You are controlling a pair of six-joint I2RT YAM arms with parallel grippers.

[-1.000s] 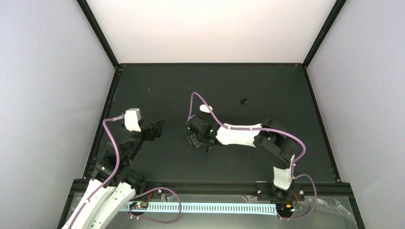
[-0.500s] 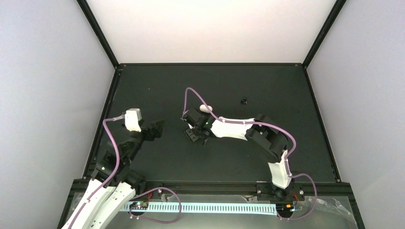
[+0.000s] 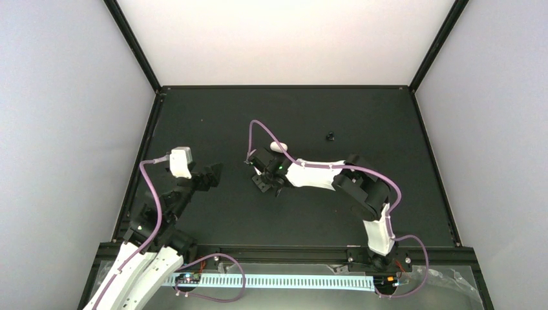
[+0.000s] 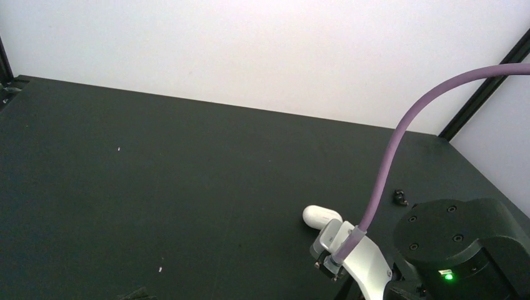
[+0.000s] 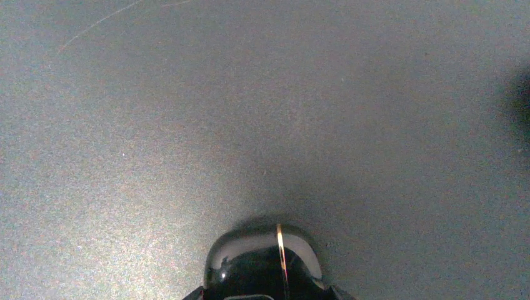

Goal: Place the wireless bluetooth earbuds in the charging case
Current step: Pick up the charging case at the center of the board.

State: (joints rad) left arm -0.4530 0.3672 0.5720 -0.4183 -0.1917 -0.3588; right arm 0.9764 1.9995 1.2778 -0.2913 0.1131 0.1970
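The charging case point(image 3: 278, 146), a glossy white oval, lies shut on the black table; in the left wrist view the charging case point(image 4: 320, 216) is partly behind my right arm's cable mount. No earbuds show in any view. My right gripper point(image 3: 265, 183) hovers low just in front of the case. In its wrist view a glossy black rounded object with a thin gold line point(image 5: 262, 262) sits between the two finger tips, which peek in at the bottom edge. My left gripper point(image 3: 212, 175) hangs open and empty at the left.
A small black bit point(image 3: 330, 136) lies on the table right of the case, also seen as the black bit point(image 4: 399, 197) in the left wrist view. The purple cable point(image 3: 258, 129) loops over the case. Black frame rails point(image 3: 284, 86) edge the table.
My right gripper has moved a little farther from the bases, toward the case, and its jaws have narrowed. The left arm has not moved.
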